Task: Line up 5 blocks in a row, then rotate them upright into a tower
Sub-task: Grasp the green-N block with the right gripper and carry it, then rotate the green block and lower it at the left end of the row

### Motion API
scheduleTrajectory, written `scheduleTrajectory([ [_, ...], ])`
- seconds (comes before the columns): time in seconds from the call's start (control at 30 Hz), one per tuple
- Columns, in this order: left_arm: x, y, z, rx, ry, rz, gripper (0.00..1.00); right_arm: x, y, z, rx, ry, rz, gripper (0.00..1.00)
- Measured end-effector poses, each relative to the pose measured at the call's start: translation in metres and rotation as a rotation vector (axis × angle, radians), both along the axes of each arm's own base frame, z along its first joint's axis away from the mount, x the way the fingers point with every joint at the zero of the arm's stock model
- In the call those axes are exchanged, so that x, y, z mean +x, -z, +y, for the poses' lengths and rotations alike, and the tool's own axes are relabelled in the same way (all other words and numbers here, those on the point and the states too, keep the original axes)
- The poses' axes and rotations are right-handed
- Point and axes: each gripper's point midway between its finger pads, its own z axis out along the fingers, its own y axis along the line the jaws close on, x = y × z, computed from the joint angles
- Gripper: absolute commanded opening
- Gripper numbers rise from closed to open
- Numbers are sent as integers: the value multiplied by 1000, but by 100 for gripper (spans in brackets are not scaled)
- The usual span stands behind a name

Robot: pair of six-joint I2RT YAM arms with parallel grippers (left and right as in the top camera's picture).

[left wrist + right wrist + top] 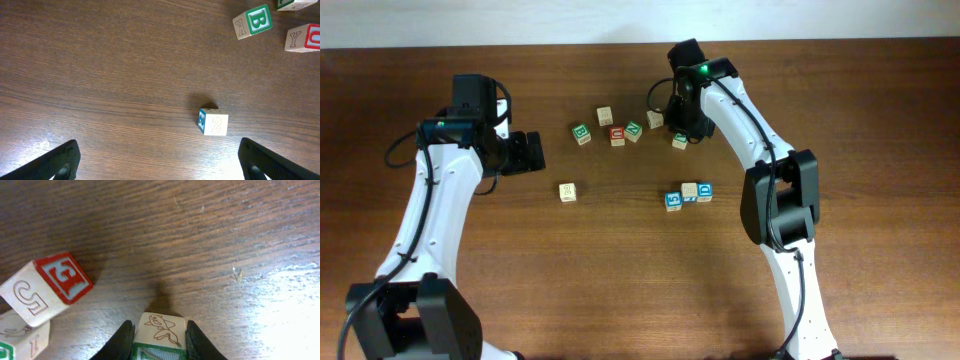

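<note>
The right claw (159, 339) has its two fingers set against opposite sides of a green-faced block (161, 329). No gap shows on either side, so I read it as gripping that block. The block looks to be sitting on the table (225, 240); whether it has lifted at all cannot be told. A line-drawn animal is on one of its side faces. Just left of this claw lies the red block (52, 285), turned askew, near but apart.

The left claw (162, 167) gapes wide and holds nothing. A pale block marked 2 (215, 124), blue on one side, stands ahead of it, nearer the finger at the right of its view and clear of both.

Seen from above, a row of three blocks (688, 194), blue, pale, blue, lies behind the right claw, toward its arm's base.

These cubes should be light, rigid and hard, not fragile. Their smooth printed faces may slip under a weak pinch. Flat parallel sides suit the fingers well: take hold square on two opposite faces, centred, so the cube cannot pivot. Turning this one probably calls for care, since a swinging corner or finger could nudge the red block.
</note>
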Motion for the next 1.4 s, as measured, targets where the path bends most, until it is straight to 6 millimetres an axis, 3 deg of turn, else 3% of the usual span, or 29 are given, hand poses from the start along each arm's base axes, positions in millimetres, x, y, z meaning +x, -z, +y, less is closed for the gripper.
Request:
scheduleTrajectory([
  [0.17, 0, 0, 0, 0, 0, 0, 99, -7, 1, 4, 16, -68, 26, 24],
  [0.33, 0, 0, 0, 0, 0, 0, 99, -25, -2, 26, 138, -185, 91, 24],
  [0.63, 0, 0, 0, 0, 0, 0, 99, -69, -8, 66, 257, -311, 218, 25],
  [0.77, 0, 0, 0, 0, 0, 0, 99, -98, -8, 96, 235, -407, 261, 25],
  [0.9, 0, 0, 0, 0, 0, 0, 99, -128, -5, 108, 159, -466, 318, 25],
  [1.07, 0, 0, 0, 0, 0, 0, 99, -147, -4, 106, 90, -490, 369, 25],
  [1.4, 0, 0, 0, 0, 0, 0, 99, -165, -5, 85, -63, -506, 434, 25],
])
